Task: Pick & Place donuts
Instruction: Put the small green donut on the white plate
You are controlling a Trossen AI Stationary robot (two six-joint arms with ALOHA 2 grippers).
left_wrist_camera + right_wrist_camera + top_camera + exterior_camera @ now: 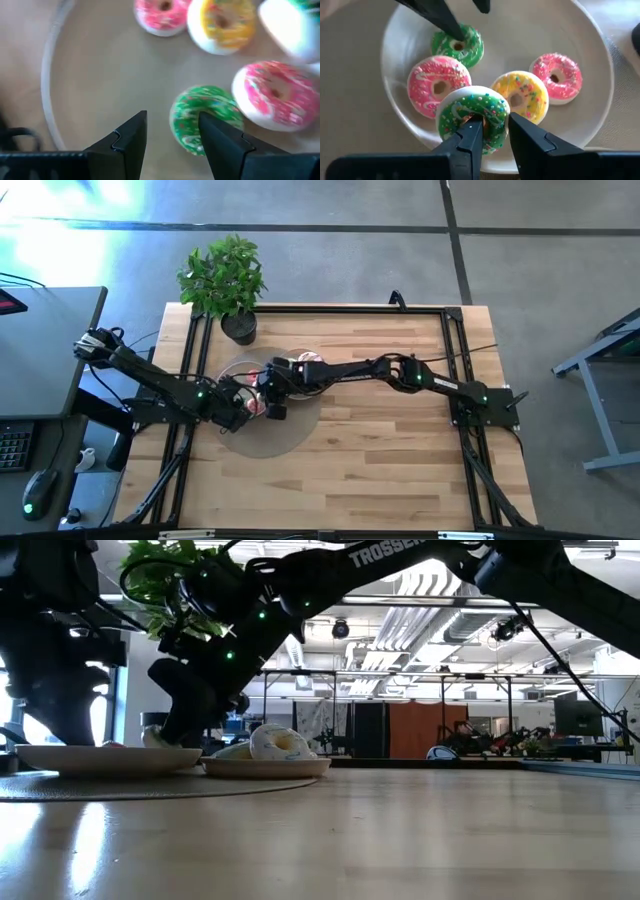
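Hidden beneath both arms from overhead: most of the plate [262, 412]. Blurred in the left wrist view, cut by the edge: a white donut [290, 30]. Masked by the right claw [494, 131]: the near rim of the green-sprinkled donut [470, 111].

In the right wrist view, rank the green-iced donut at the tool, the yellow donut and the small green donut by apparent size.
1. Green-iced donut held by the right tool: looks largest, as it is nearest the camera.
2. Yellow donut.
3. Small green donut, under the left tool.
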